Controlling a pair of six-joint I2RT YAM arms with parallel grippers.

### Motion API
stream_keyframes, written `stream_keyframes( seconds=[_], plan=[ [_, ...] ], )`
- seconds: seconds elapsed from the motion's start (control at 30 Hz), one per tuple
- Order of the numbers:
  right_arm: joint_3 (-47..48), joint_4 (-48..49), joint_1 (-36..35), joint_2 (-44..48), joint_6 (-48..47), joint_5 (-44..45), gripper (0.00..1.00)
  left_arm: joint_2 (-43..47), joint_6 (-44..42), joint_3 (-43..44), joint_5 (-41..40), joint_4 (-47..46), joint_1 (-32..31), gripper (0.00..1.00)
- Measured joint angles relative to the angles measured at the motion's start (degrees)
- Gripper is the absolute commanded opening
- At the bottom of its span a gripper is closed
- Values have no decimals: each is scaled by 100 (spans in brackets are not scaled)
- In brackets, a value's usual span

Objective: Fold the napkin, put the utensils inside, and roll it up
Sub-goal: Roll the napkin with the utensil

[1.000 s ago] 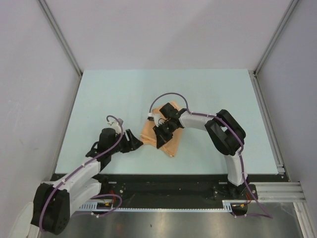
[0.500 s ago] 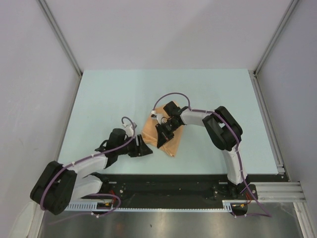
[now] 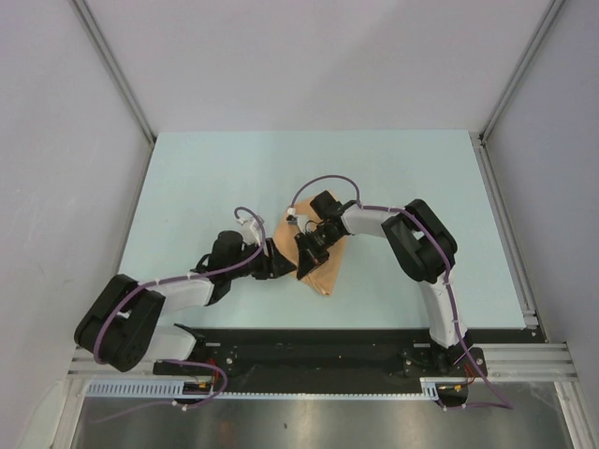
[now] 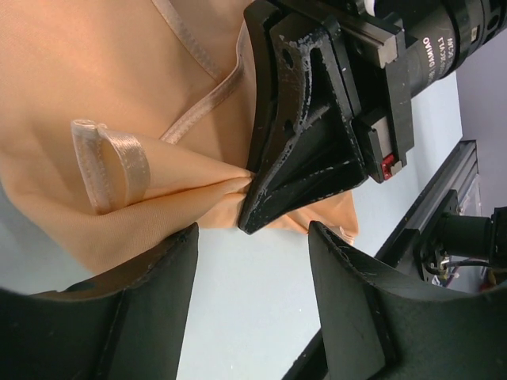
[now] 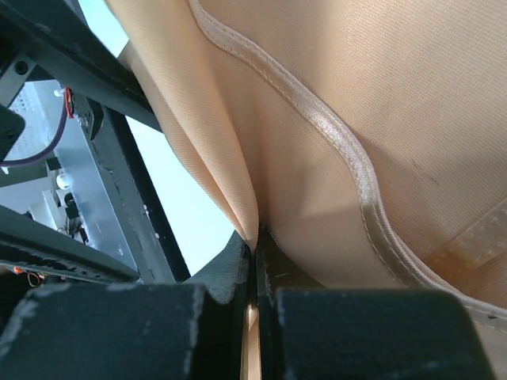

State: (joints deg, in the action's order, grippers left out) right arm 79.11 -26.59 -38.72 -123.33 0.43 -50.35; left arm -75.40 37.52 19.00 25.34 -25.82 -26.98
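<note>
1. Napkin (image 3: 325, 271) is sitting bunched up around the middle of the table (image 3: 206, 178).
2. Right fingers (image 4: 297, 150) are pinched tight on a fold of it.
3. Left fingers (image 4: 360, 317) are spread wide, just beside that pinched fold.

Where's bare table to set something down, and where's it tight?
Free: far strip of the table behind the napkin, and right of the right arm. Crowded: middle, where left gripper and right gripper meet at the napkin.
</note>
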Motion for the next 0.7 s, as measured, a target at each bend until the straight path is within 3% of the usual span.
stream_keyframes(
  seconds=[0.63, 0.7],
  plan=[
    [52, -31, 59, -103, 120, -162, 0, -905, -61, 127, -223, -837, -7, 61],
    [52, -26, 61, -103, 153, -160, 6, -984, -63, 138, -223, -964, -9, 60]
  ],
)
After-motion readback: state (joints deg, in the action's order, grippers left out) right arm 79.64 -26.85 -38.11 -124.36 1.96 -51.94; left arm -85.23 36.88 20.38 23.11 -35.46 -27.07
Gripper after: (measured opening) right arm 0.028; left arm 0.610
